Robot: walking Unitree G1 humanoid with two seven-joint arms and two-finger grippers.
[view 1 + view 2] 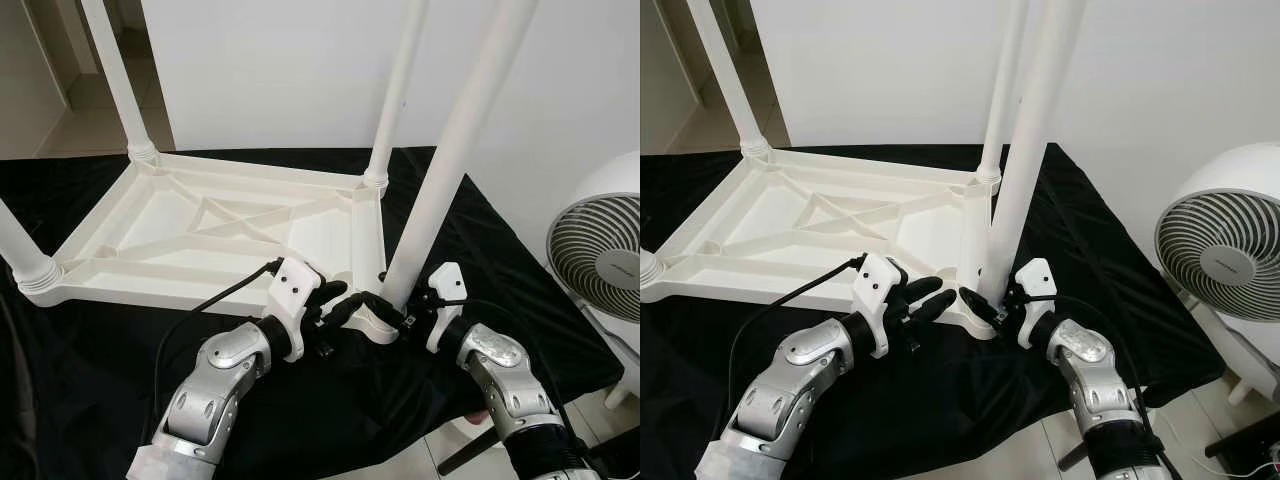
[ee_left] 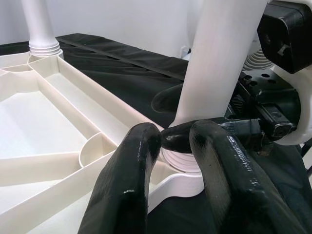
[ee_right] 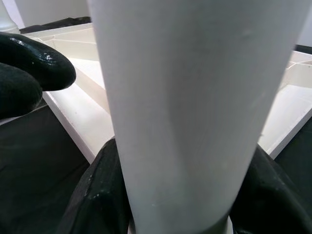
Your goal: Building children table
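Left end effector (image 1: 335, 305) sits just beside the near corner socket (image 2: 183, 163) of the upturned white tabletop (image 1: 215, 235), fingers slightly parted and holding nothing. That tabletop lies on a black cloth (image 1: 480, 250), three legs already standing. To the socket's right, the right end effector (image 1: 400, 312) is clamped around the base of the fourth leg (image 1: 450, 160). The hollow plastic leg looks light, stiff and slick, so gripping low by the socket seems wisest. A fan (image 1: 600, 245) stands further right.

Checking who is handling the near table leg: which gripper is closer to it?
Right. The right gripper clasps the near table leg just above its socket, fingers on both sides. The left gripper sits beside the leg's base, fingertips next to it.
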